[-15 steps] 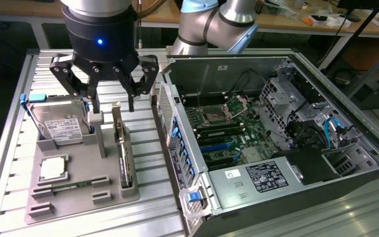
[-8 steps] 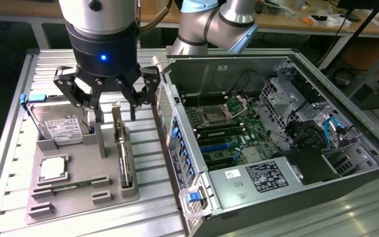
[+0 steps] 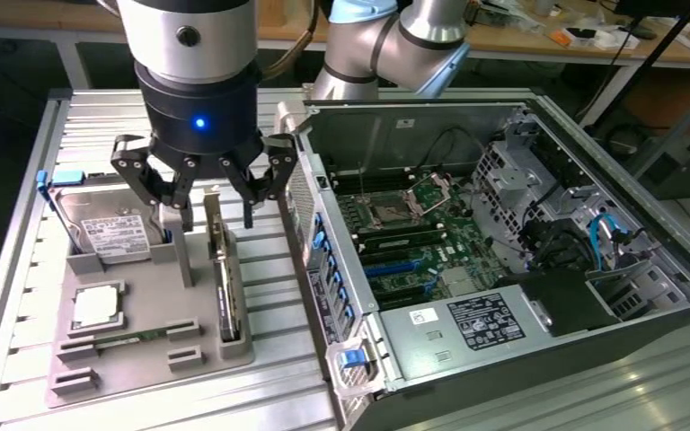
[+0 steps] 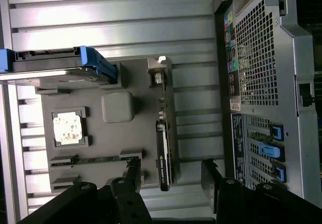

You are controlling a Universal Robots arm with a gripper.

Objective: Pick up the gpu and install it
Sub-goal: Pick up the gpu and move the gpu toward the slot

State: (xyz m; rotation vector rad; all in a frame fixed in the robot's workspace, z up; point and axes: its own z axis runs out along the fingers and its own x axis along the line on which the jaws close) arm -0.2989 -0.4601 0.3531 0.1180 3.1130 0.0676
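The graphics card [image 3: 223, 280] [image 4: 164, 133] stands on its long edge in a slot of a grey holder [image 3: 190, 319] [image 4: 133, 80]. The holder lies on the slatted metal table [image 3: 93, 117] [image 4: 110, 17], just beside the open computer case [image 3: 381, 130] [image 4: 256, 58]. The card is upright and is not yet in the case.

The gripper [image 3: 213, 215] [image 4: 171, 176] hangs right over the card's far end with its jaws spread wide. One finger [image 3: 154, 193] [image 4: 133, 176] is on the side of the card towards the exterior view's left. The other finger [image 3: 263, 189] [image 4: 211, 176] is on the side towards the case. In the wrist view a gap shows between the card and each finger, so the jaws straddle the card without gripping it, and they hold nothing.

On the same holder, to the exterior view's left of the card, sit three more parts:
- a hard drive [image 3: 111, 233] [image 4: 55, 65], propped at a tilt at the far end
- a square processor chip [image 3: 97, 305] [image 4: 68, 128], nearer the camera
- a narrow memory stick [image 3: 129, 339] [image 4: 98, 159], nearest the camera

Inside the case the motherboard [image 3: 423, 242] lies exposed.
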